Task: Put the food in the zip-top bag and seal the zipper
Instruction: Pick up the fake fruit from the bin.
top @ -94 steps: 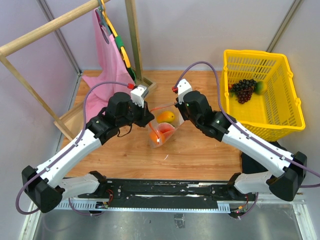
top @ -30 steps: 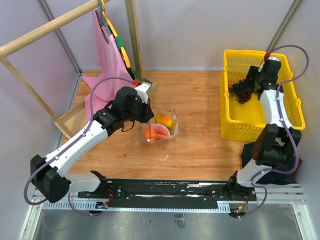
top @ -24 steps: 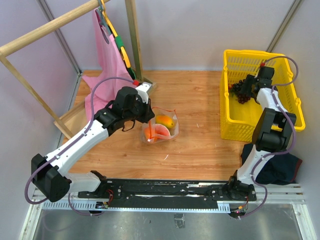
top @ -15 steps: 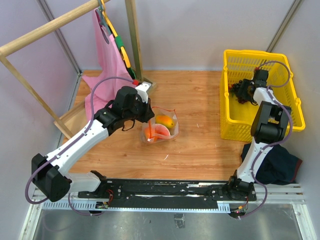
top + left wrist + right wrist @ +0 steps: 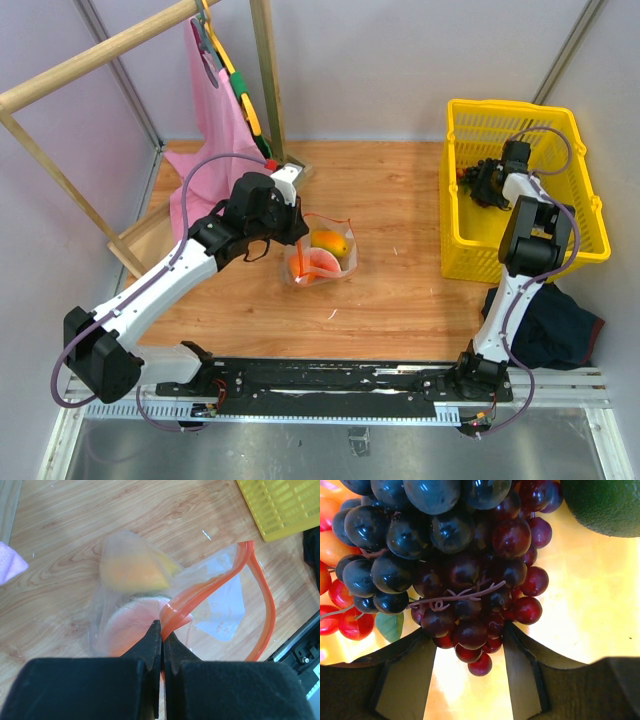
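Right gripper (image 5: 467, 632) has swung from bag (image 5: 222, 607) into basket (image 5: 530, 262); jaws wide astride grapes (image 5: 455, 555), not yet closed. Left gripper (image 5: 161, 627) pinches orange strip (image 5: 210, 587), left of basket. I reckon grapes go next.

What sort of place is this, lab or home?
Probably a lab robot cell: black mounting rail at the table edge, plain panel walls, staged props like toy grapes in a yellow basket.
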Controlling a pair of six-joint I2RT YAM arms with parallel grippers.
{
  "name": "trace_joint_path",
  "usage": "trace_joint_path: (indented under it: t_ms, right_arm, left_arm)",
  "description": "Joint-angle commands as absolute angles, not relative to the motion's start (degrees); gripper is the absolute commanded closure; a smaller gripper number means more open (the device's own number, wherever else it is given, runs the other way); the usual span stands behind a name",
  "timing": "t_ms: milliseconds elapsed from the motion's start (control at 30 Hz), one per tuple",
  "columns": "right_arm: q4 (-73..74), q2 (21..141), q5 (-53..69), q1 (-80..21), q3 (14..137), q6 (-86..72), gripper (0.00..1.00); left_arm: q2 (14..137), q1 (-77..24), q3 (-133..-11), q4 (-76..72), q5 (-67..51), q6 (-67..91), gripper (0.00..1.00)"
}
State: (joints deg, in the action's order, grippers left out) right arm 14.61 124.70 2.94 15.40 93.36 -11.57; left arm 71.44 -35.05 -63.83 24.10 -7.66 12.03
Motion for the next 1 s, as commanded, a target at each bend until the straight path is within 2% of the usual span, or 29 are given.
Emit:
trace_joint_path:
  t_ms: [0, 133, 267, 400, 500, 967]
  right_arm:
    - [16.5, 127.9, 2.6, 16.4, 94.9, -12.5, 0.48]
    - [17.4, 128.3, 1.7, 16.4, 95.6, -13.0, 0.58]
    - [18.8, 126.6, 0.5, 16.4, 94.8, -12.8, 0.75]
    - [18.3, 120.6, -0.9, 16.4, 90.6, -12.3, 0.91]
    - [17.3, 115.2, -1.7, 16.4, 86.8, -11.8, 0.99]
    - [19.8, 95.1, -2.6, 16.4, 78.9, -10.9, 0.99]
  left_arm:
    - [71.4, -34.5, -63.2, 22.9, -8.5, 11.9, 1.00]
    - [71.0, -34.5, -63.1, 22.9, -8.6, 12.0, 1.00]
    - [70.5, -34.5, -63.0, 22.7, -8.5, 11.9, 1.00]
    - [70.3, -34.5, -62.8, 22.6, -8.8, 12.1, 1.00]
    - [70.1, -34.5, -62.9, 22.5, -9.1, 12.1, 1.00]
    - [68.7, -34.1, -62.7, 22.2, -10.5, 12.6, 1.00]
